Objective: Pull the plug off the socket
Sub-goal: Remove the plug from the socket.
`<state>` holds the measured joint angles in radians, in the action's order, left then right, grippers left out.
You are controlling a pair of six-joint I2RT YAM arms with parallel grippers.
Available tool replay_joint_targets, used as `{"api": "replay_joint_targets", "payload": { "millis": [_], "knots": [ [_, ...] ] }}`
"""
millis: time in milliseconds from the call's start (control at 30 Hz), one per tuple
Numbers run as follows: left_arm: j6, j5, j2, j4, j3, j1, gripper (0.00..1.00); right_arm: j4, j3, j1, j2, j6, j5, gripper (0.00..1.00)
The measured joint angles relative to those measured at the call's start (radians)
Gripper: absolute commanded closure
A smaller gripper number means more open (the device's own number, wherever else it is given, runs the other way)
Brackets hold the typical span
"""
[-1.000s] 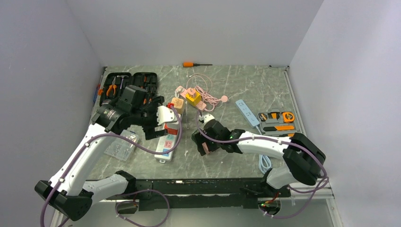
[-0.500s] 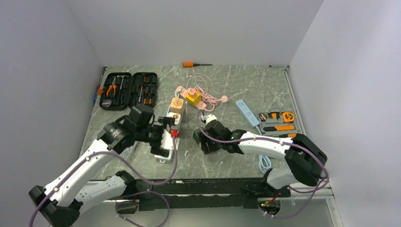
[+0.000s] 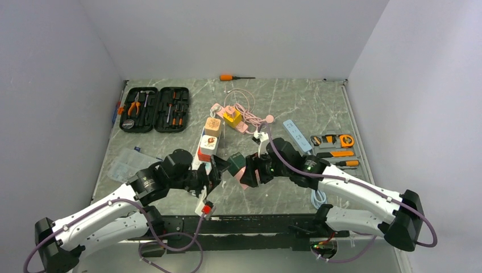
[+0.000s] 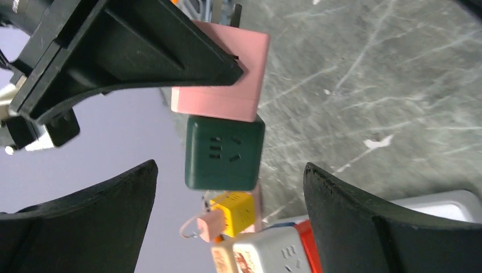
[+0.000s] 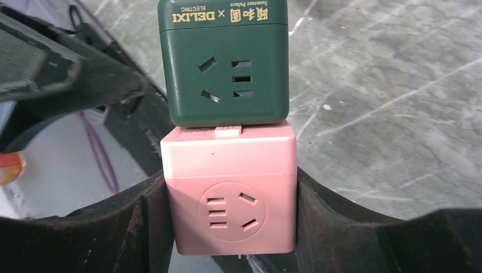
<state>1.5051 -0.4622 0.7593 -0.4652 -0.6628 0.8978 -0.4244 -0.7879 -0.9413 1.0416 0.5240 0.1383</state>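
A dark green cube plug (image 5: pixel 227 74) sits joined to a pink cube socket (image 5: pixel 230 193). My right gripper (image 5: pixel 230 190) is shut on the pink socket, one finger on each side, holding the pair above the table. In the top view the pair (image 3: pixel 243 169) hangs near the front middle. My left gripper (image 4: pixel 230 170) is open, its fingers (image 4: pixel 352 216) spread wide on either side of the green plug (image 4: pixel 224 152) without touching it. The pink socket (image 4: pixel 227 74) shows behind it, under a black right finger (image 4: pixel 113 45).
A white power strip (image 3: pixel 203 165) carrying cube adaptors lies left of centre. Behind are a yellow cube (image 3: pixel 232 118) with pink cable, a black tool case (image 3: pixel 153 109), an orange screwdriver (image 3: pixel 233 77), a blue strip (image 3: pixel 297 135) and orange tools (image 3: pixel 332 142).
My right gripper has shut on the pink socket and raised the joined cubes. My left arm swung from the power strip toward the front middle and now brackets the green plug.
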Motion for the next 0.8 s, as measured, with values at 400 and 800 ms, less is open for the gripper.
{"api": "replay_joint_targets", "payload": {
  "millis": [400,800],
  "knots": [
    [0.137,0.02,0.048,0.17,0.027,0.03,0.01,-0.057,-0.128,0.004,0.074,-0.072,0.162,1.0],
    [0.155,0.05,0.066,0.186,0.037,0.033,0.34,-0.046,-0.129,0.01,0.08,-0.101,0.233,1.0]
  ]
}}
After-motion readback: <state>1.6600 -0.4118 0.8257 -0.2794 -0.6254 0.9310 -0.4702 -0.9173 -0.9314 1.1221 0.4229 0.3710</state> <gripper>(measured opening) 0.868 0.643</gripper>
